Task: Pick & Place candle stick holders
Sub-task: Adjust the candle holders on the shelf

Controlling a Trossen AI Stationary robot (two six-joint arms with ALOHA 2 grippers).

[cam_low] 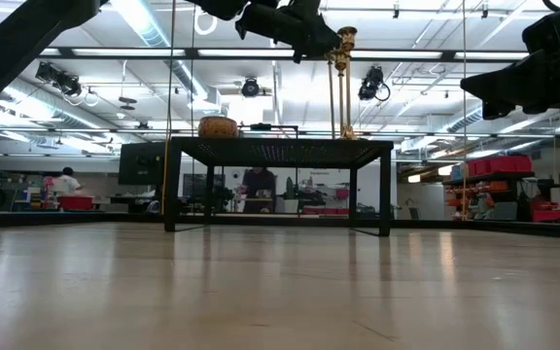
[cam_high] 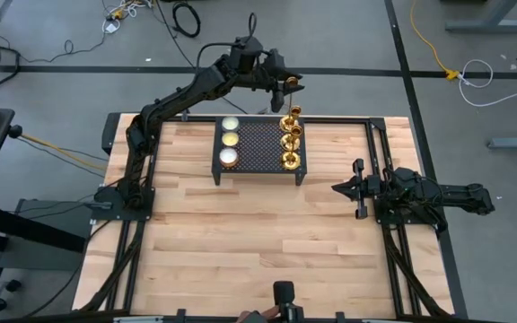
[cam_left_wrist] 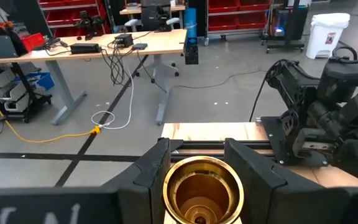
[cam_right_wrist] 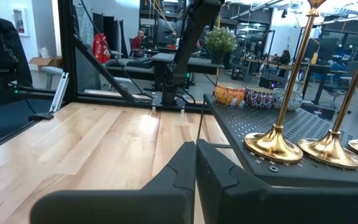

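Left gripper [cam_high: 292, 86] fingers clamped on far candle stick holder [cam_high: 293, 114] cup on mesh rack [cam_high: 260, 146]; right gripper [cam_high: 339, 187] fingers shut, over worktop [cam_high: 258, 242]

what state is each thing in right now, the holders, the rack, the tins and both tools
left tool: closed around cup top of one shiny gold candlestick, the farthest of three
other two gold candlesticks: upright on rack, free
black mesh metal rack: standing on wooden table
three small round tins: in a row on rack, apart from candlesticks
right tool: shut, empty, near the table's right side
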